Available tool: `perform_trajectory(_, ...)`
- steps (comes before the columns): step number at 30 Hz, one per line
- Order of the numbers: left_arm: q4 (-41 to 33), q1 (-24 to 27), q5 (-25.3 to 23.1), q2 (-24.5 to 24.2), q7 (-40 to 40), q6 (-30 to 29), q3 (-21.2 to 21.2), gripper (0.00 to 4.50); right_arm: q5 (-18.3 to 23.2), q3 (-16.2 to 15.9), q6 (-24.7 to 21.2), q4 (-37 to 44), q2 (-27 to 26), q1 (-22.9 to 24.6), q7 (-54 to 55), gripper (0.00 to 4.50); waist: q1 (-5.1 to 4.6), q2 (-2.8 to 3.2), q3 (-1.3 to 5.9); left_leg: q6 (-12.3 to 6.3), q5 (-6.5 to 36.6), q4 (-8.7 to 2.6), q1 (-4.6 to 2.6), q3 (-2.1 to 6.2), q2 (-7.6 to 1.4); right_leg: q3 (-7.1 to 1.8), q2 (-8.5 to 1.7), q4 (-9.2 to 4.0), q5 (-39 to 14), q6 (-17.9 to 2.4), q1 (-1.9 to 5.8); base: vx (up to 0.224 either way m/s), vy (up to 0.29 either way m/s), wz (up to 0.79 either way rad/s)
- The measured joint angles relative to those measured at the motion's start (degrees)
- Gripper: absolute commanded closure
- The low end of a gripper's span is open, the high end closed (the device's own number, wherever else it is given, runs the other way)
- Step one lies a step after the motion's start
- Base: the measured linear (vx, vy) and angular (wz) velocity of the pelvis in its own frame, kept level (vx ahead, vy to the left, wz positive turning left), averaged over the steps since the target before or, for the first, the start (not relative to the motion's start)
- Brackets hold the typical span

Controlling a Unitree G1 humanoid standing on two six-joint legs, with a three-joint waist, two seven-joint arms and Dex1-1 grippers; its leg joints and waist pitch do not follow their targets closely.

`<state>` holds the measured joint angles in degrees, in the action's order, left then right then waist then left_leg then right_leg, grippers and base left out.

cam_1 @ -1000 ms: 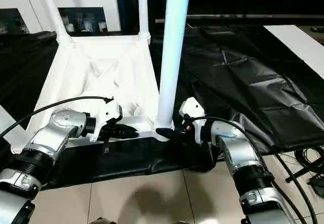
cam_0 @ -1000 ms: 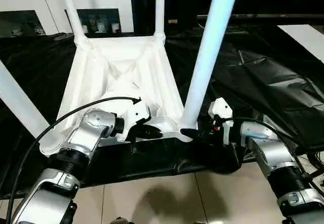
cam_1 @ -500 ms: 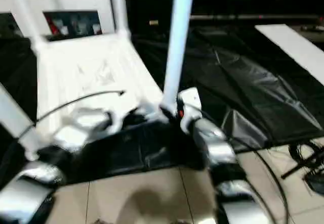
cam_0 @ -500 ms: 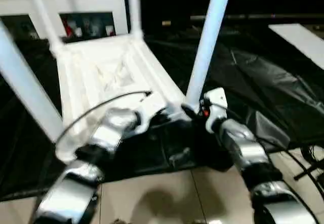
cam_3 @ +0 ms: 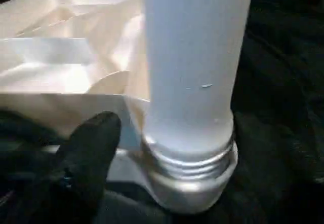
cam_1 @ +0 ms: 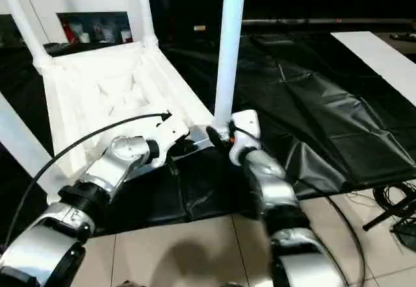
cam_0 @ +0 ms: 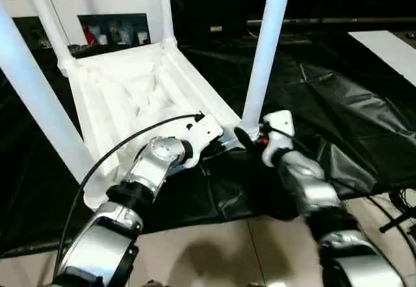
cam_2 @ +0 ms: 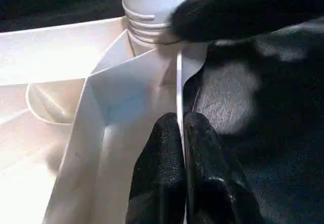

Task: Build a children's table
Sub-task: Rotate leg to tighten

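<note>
**Table upside down, all four legs in, hands at near edge**

The children's table (cam_0: 130, 92) lay inverted on a black plastic sheet (cam_0: 338, 105) spread over a work table, ribbed underside up. Four legs stood in the corner sockets: the near-right leg (cam_0: 263, 53), near-left leg (cam_0: 39, 99), and two far legs (cam_0: 166, 8) by the white cabinet (cam_0: 110, 1) at the back. So assembly looked about done, judging by how things lay; what seemed left was seating the near-right leg fully and turning the table over.

Left hand (cam_2: 182, 133): fingers together, pinched on the thin near wall of the tabletop (cam_2: 178, 82), one finger each side, just beside the near-right socket (cam_2: 147, 31). Right hand (cam_3: 86, 148): one black finger seen next to the threaded base of the near-right leg (cam_3: 192, 153), close to the socket collar; it was open; whether it was still moving, can't tell from these views.

Handling, as a judgement: thin moulded plastic, so prob. light and easy to shift w/ one hand, but the rim wall is thin and may flex under a pinch. Ribs make the top stiff overall. Legs are smooth tapered tubes, likely slippery; grip low near the socket, not high up, since a long leg gives leverage and could twist out. For flipping, better to take the rim near two corners than a leg. The sheet underneath looked slick, so the table may slide when pushed.
</note>
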<state>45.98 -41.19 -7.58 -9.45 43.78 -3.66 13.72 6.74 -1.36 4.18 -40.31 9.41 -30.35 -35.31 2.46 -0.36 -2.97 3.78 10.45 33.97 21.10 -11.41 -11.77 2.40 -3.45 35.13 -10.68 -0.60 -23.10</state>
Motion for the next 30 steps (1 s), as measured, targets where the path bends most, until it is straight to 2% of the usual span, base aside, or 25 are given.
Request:
perform_trajectory(4, -2.8, 2.2, 2.1, -4.0, 8.3, 0.8, -0.4, 4.5, 1.5, -3.3, -1.3, 6.3, 6.3, 2.7, -12.9, 0.69, 0.03, -0.03, -0.01, -0.01, 0.0, -0.07, -0.01, 0.04, -0.03, 0.04, 0.04, -0.03, 0.0, 0.0, -0.01, 0.0, 0.0, 0.0)
perform_trajectory(9, -6.3, 5.0, 4.1, -8.5, 17.4, 2.5, -0.3, 4.5, 1.7, -5.6, -1.7, 8.4, 9.9, 3.5, -20.7, 0.69, 0.03, -0.08, -0.04, 0.0, 0.0, -0.04, 0.01, 0.02, -0.03, 0.02, 0.03, -0.07, 0.0, 0.0, -0.01, 0.0, 0.0, 0.0)
perform_trajectory(10, -7.2, 5.6, 4.8, -9.3, 19.6, 2.4, -0.1, 4.5, 1.6, -6.1, -1.8, 8.5, 10.3, 3.5, -21.9, 0.69, 0.15, -0.08, -0.05, 0.0, 0.0, -0.04, 0.03, 0.0, -0.03, 0.01, 0.03, -0.11, 0.0, 0.0, -0.02, 0.0, 0.0, 0.0)
perform_trajectory(13, -9.7, 6.6, 5.7, -9.8, 23.7, 2.2, 0.8, 4.5, 1.3, -7.4, -2.4, 8.5, 10.2, 3.5, -23.0, 0.69, 1.32, -0.09, -0.05, -0.03, 0.0, -0.04, 0.11, -0.07, -0.03, 0.02, -0.03, -0.14, -0.1, 0.0, -0.02, 0.0, 0.0, 0.0)
perform_trajectory(19, -11.2, 7.0, 6.0, -9.7, 25.9, 1.2, 1.4, 4.5, 0.3, -8.3, -2.9, 7.9, 9.4, 2.5, -23.5, 0.69, 2.08, -0.14, -0.08, -0.05, 0.0, -0.04, 0.12, -0.11, -0.04, 0.02, -0.05, -0.1, -0.1, 0.0, -0.04, 0.0, 0.0, 0.0)
perform_trajectory(20, -11.2, 7.0, 6.0, -9.7, 25.9, 1.1, 1.4, 4.5, 0.3, -8.3, -3.0, 7.8, 9.4, 2.4, -23.6, 0.95, 2.13, -0.15, -0.09, -0.05, 0.0, -0.04, 0.11, -0.11, -0.04, 0.02, -0.04, -0.09, -0.1, 0.0, -0.04, 0.0, 0.0, 0.0)
perform_trajectory(23, -11.4, 7.0, 6.0, -9.7, 26.0, 1.1, 1.4, 4.5, 0.3, -8.3, -3.6, 7.4, 9.5, 2.0, -24.1, 1.03, 2.18, -0.15, -0.09, -0.05, 0.0, -0.04, 0.12, -0.11, -0.04, 0.02, -0.04, -0.1, -0.1, 0.0, -0.05, 0.0, 0.0, 0.0)
perform_trajectory(25, -11.5, 7.0, 6.0, -9.7, 26.0, 0.9, 1.4, 4.5, 0.3, -8.3, -3.7, 7.4, 9.5, 2.0, -24.4, 1.4, 2.23, -0.15, -0.09, -0.05, 0.0, -0.05, 0.12, -0.11, -0.04, 0.02, -0.04, -0.1, -0.1, 0.0, -0.05, 0.0, 0.0, 0.0)
perform_trajectory(30, -11.5, 7.0, 6.0, -9.7, 26.0, 0.7, 1.4, 4.5, 0.3, -8.4, -3.7, 7.4, 9.5, 2.0, -24.8, 1.69, 2.31, -0.16, -0.09, -0.05, 0.0, -0.05, 0.12, -0.12, -0.05, 0.02, -0.04, -0.09, -0.1, 0.0, -0.05, 0.0, 0.0, 0.0)
